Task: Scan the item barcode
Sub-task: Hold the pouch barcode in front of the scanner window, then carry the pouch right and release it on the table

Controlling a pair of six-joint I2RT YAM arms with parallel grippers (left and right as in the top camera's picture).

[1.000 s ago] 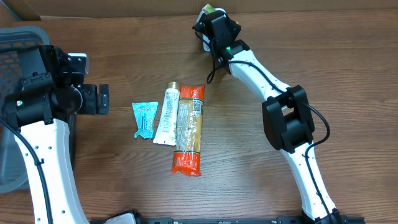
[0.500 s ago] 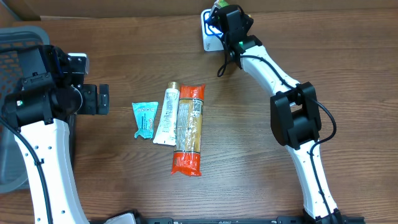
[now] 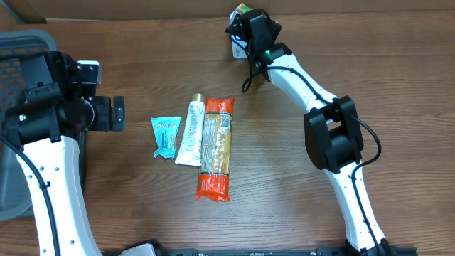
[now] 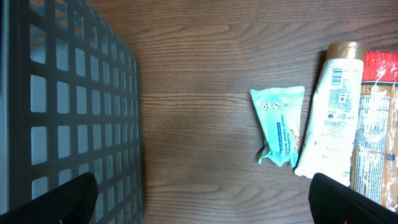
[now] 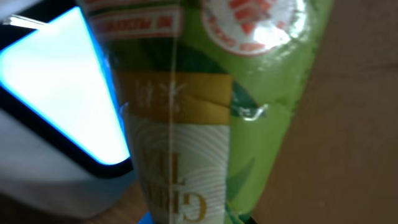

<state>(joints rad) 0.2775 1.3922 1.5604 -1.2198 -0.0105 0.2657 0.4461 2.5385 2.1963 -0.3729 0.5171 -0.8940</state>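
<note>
**Overhead:** my right gripper (image 3: 250,25) is reaching to the far side of the brown wooden table (image 3: 398,71). Its jaws are pinched narrow on the green glossy plastic tea packet (image 3: 245,8), and only a green corner is showing past the wrist. It is hanging right by the white boxy barcode scanner (image 3: 237,50); I cannot tell its height over the scanner. My left gripper (image 3: 118,114) is idling at the left, spread wide and holding nothing. Three things are lying side by side mid-table: a teal crinkled foil pouch (image 3: 165,135), a white squeeze tube with gold cap (image 3: 190,131) and an orange-ended clear noodle pack (image 3: 216,146).

**Left wrist:** I am looking down between wide-apart black fingertips (image 4: 78,198) at the grey plastic mesh basket (image 4: 74,106) and the same three items. No scanner or packet is showing here.

**Right wrist:** the packet is filling the frame, printed face to the camera. The scanner's glowing window is just beside it on the left. My own fingers are not showing, and I am seeing no barcode on this face.

**Doing it well:** I am judging the code is on a hidden side. The wrist should roll slowly until that panel faces the lit window. The grip should be firm enough that the film is not creasing over the bars.

Only the right wrist view is showing the lit window and the print. Only the overhead view is showing both arms and the waiting items together.
</note>
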